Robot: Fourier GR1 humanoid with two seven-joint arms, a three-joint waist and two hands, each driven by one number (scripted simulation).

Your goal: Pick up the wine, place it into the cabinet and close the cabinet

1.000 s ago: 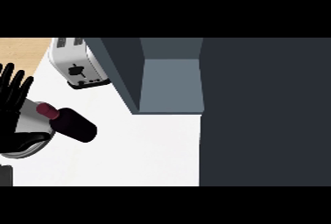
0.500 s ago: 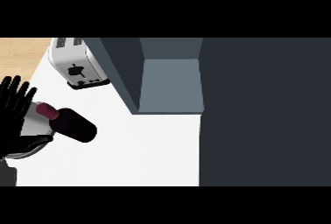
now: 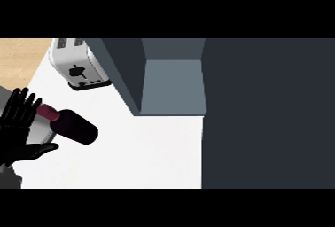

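Note:
The wine bottle (image 3: 73,125) is dark maroon with a red neck and stands upright on the white counter (image 3: 144,155) at the left. My left hand (image 3: 16,128) shows at the left edge, fingers straight and pointing up, thumb stretched right below the bottle. Its fingers overlap the bottle's neck and are not curled round it. The cabinet (image 3: 173,84) stands open at the centre top, its grey inside showing. My right hand is out of view.
A silver toaster (image 3: 78,66) stands at the back left, close to the cabinet's left wall. A large dark panel (image 3: 268,111) fills the right side. A pale grey rounded shape (image 3: 40,132) sits between my hand and the bottle. Wooden flooring (image 3: 23,55) shows at the top left.
My left hand has dropped lower in the view and its thumb now reaches out under the bottle. The bottle, toaster and cabinet have stayed put.

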